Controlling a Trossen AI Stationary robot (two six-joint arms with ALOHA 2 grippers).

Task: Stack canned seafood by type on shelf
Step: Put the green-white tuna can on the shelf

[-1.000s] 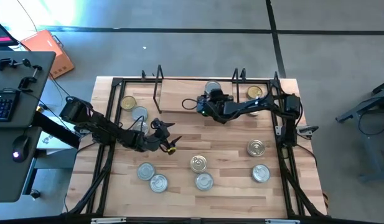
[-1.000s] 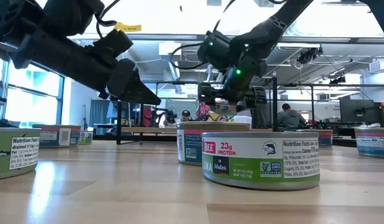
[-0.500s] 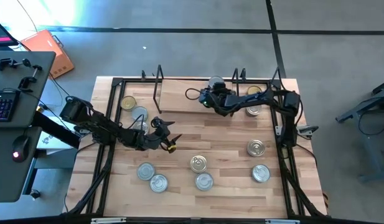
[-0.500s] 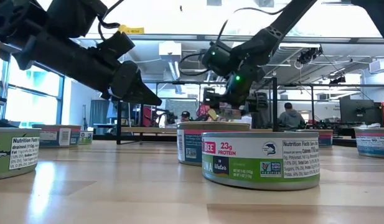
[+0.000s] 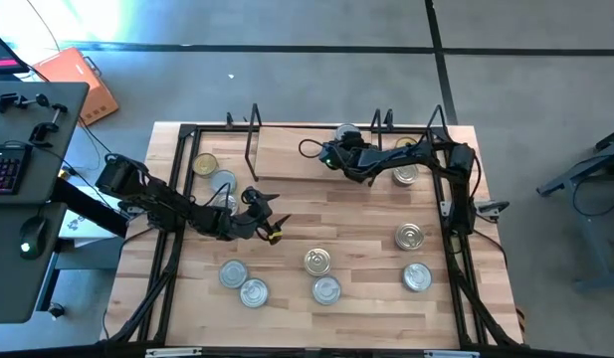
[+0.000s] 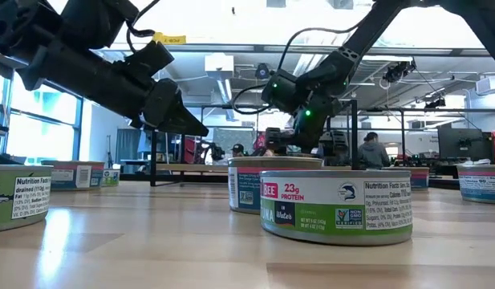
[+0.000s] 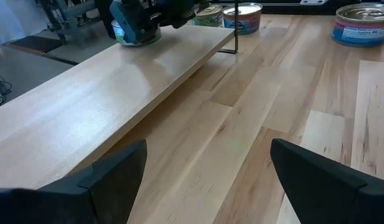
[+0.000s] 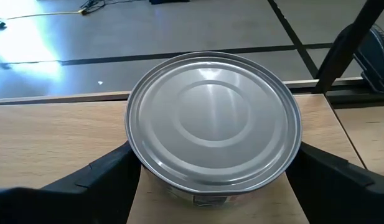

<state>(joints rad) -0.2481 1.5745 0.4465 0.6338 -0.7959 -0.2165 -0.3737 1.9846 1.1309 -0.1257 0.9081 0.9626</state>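
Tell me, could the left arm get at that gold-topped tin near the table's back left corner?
Probably yes: the left gripper hangs open over bare wood, and nothing tall stands between it and the gold-topped tin.

You're looking at a silver tin (image 8: 213, 124) with a smooth, glossy, ringed metal lid, on a pale matt wooden shelf board (image 7: 111, 93). The tabletop (image 7: 272, 118) is light planked wood; the nearest tin (image 6: 335, 205) wears a glossy printed paper label.
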